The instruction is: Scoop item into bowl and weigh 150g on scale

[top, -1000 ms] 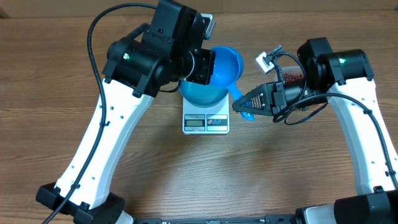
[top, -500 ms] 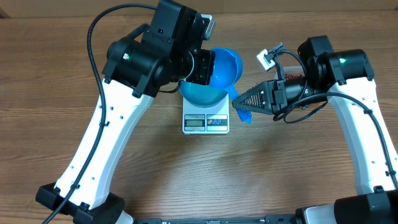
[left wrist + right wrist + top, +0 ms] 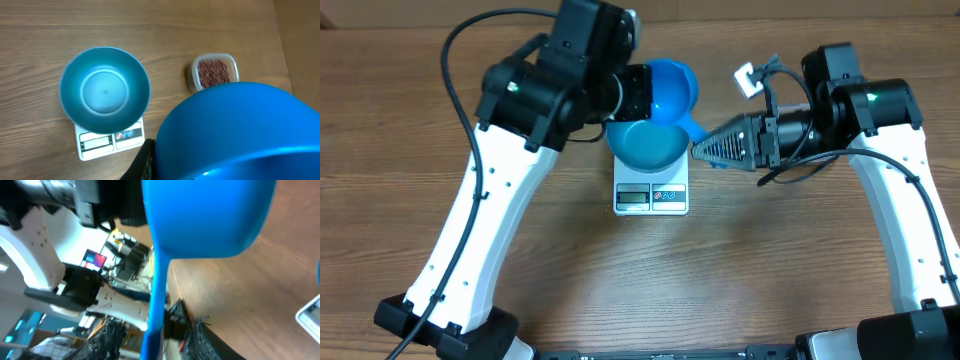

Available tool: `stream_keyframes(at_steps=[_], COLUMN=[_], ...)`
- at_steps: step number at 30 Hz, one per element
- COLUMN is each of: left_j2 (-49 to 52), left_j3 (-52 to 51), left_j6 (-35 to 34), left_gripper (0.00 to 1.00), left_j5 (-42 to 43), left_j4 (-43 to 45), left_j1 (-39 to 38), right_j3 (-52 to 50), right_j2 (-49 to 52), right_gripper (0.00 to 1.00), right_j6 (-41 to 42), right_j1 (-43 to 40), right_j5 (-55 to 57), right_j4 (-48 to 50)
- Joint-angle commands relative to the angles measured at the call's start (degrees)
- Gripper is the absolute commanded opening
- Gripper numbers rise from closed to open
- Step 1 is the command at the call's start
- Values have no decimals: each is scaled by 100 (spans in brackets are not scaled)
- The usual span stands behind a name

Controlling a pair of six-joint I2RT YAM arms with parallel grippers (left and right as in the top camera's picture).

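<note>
The beans point(image 3: 214, 72) lie heaped in a clear tub point(image 3: 192, 76) on the table point(image 3: 770, 270), apart from the bowl point(image 3: 105, 92), on the right arm's side. The bowl sits on the scale point(image 3: 651, 197), covering most of its top and leaving the display edge in view.

Above and just behind the bowl hangs a blue scoop point(image 3: 670, 88). The left gripper point(image 3: 645, 95) is clamped on its cup. The scoop's handle point(image 3: 156, 295) slopes down towards the right gripper point(image 3: 700, 152). That gripper's fingers point(image 3: 107, 335) stand apart with the handle running between them. Whether either finger touches the handle cannot be told.
</note>
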Motion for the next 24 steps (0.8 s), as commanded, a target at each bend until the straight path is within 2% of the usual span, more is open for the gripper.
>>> stream_keyframes(at_steps=[1,2,4,11,18,24], left_j2=[17,15,15,17,17,17], left_j3=[116,116,116,116,116,116], left_j6=[-398,-538,-754,-1880,-3005,-3477], left_gripper=[4,4,4,4,4,4], left_j5=[17,31,31,-42,-129,-129], left_j4=[17,24,42,236,345,280], left_j1=[271,382,509,769,789,789], right_j3=[146,146,146,146,146,146], right_j2=[-131,-131,-131,-131,-131,-131], right_gripper=[47,47,49,52,56,56], right_j6=[1241,1766,2308,3633,4293,4607], right_j1=[-35,-35,-35,-33,-28,-28], right_j5=[-79,85,339,728,776,776], right_j4=[728,1169,1593,2815,3685,4207])
